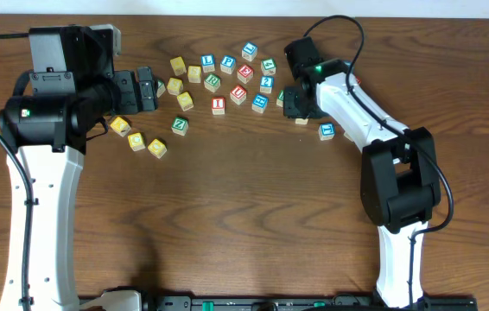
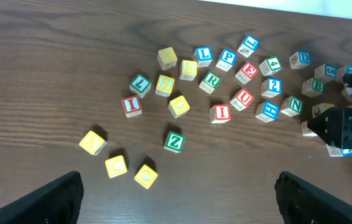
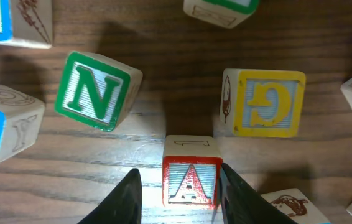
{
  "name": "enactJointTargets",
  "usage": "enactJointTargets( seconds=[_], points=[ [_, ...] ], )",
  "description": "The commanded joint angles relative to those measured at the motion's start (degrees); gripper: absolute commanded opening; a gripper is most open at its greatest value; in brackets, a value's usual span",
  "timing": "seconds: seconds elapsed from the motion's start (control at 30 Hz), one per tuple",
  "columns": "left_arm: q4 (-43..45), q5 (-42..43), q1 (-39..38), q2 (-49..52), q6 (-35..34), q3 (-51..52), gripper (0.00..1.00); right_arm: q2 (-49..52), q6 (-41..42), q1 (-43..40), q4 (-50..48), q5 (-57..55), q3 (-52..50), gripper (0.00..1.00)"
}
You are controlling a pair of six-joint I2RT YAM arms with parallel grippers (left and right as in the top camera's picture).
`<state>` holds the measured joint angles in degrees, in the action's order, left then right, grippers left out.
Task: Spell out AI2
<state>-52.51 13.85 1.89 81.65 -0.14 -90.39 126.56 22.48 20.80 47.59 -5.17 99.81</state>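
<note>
Wooden A block (image 3: 190,182), red border w/ red "A", betw right gripper (image 3: 180,186) fingers, small gap one side, green "N" block (image 3: 95,90), yellow "G" block (image 3: 269,102) nearby, left gripper (image 2: 179,190) fingers wide apart.

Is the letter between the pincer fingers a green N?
No, the right pincer straddles a red A block; the green N lies apart, up and to the left.

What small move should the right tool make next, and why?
Probably close the right tool on the red A block. In the right wrist view its jaws stand on either side of that block, with a gap showing on one side, so it is not yet gripped. A is the first letter needed. The green N block and yellow G block sit apart from it.
</note>
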Motion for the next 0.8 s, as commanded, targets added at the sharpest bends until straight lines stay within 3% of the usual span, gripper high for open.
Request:
enactJointTargets(
  seconds=[0.0,0.77],
  points=[
    [0.0,0.5,0.4,0.0,0.5,-1.6,0.98,-0.7,0.0,-0.1,-0.7,-0.3,-2.2,0.36],
    [0.1,0.5,0.4,0.0,0.5,-1.6,0.98,-0.7,-0.9,-0.4,-1.9,3.3,-1.5,0.4]
  ],
)
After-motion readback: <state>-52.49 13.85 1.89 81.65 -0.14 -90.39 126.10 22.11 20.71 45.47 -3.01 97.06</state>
